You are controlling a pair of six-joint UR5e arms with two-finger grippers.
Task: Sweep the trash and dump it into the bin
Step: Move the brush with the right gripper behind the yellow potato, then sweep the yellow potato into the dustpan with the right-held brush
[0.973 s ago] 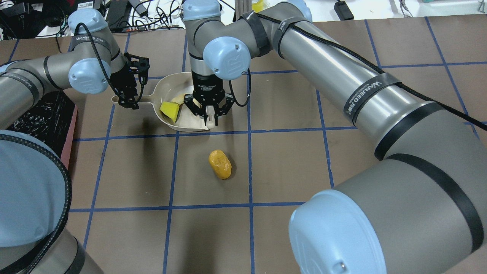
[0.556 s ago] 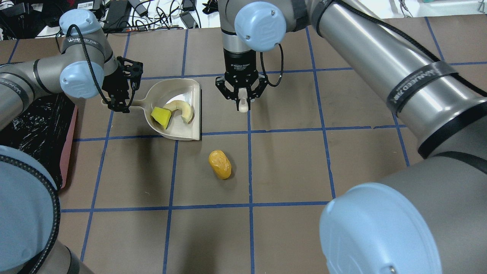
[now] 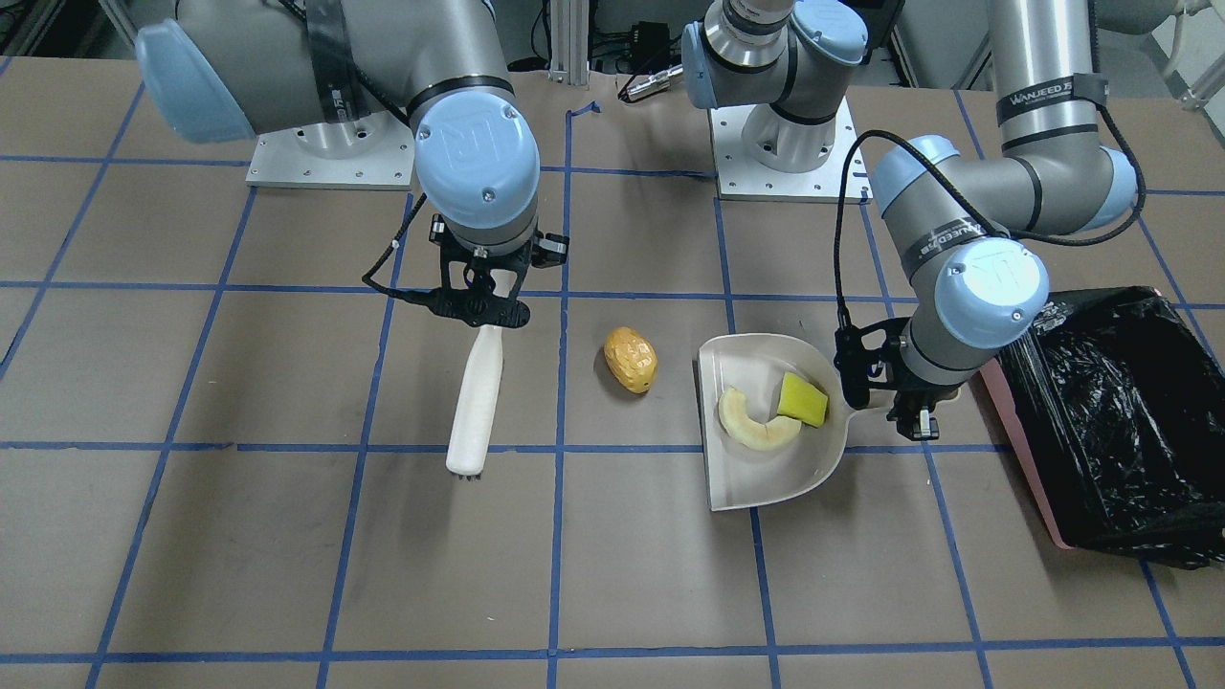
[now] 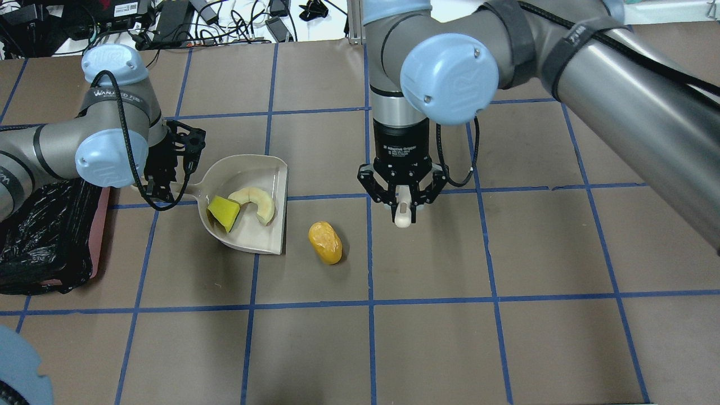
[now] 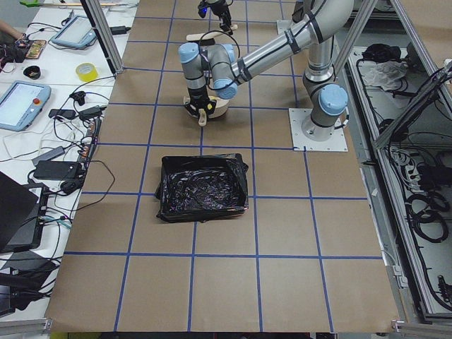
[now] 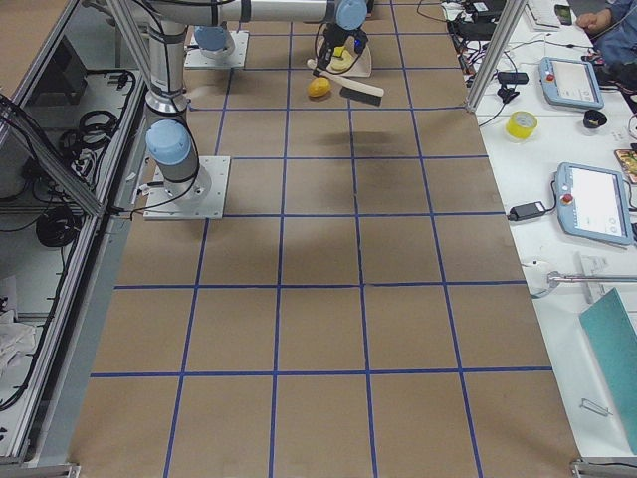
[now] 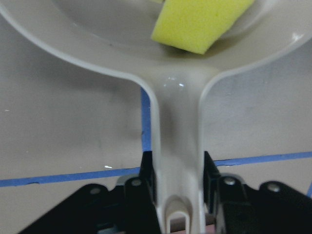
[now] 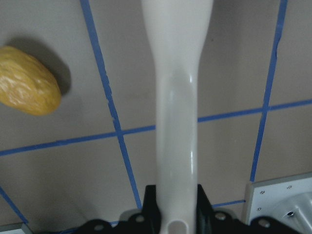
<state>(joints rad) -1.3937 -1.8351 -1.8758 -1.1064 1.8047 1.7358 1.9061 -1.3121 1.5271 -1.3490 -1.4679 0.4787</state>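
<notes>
The front view shows me the whole white brush. Overhead I see only its top end, clamped tight in my right gripper. My left gripper pinches the dustpan handle. The dustpan holds the green wedge and cream slice. The orange lump lies on the table between pan and brush. The black-bagged bin sits by my left arm.

overhead: behind robot, down | front: facing robot | sides: far | wrists: close | shared: dustpan
</notes>
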